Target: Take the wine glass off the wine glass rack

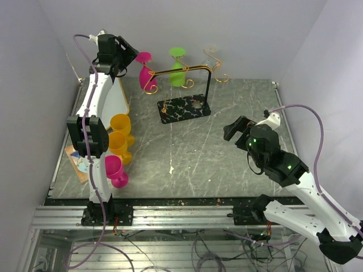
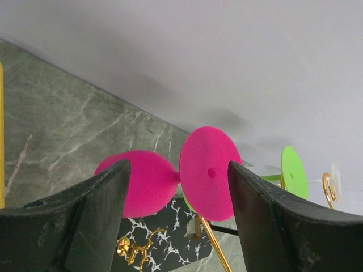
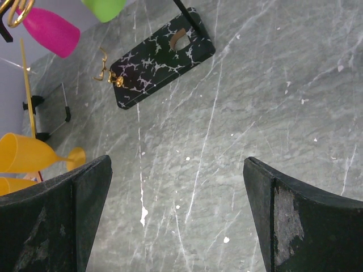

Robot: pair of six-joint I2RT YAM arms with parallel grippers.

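Left gripper (image 2: 177, 167) agape by pink wine glass (image 2: 164, 180) on gold rack (image 1: 182, 109)

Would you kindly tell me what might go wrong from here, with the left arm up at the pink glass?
1. The open left pincer frames the pink wine glass at its flat foot; closing on that disc might slip.
2. The green glass and clear glass hang on the same wine glass rack; an angled pull could rock the wire stand and shake them loose.
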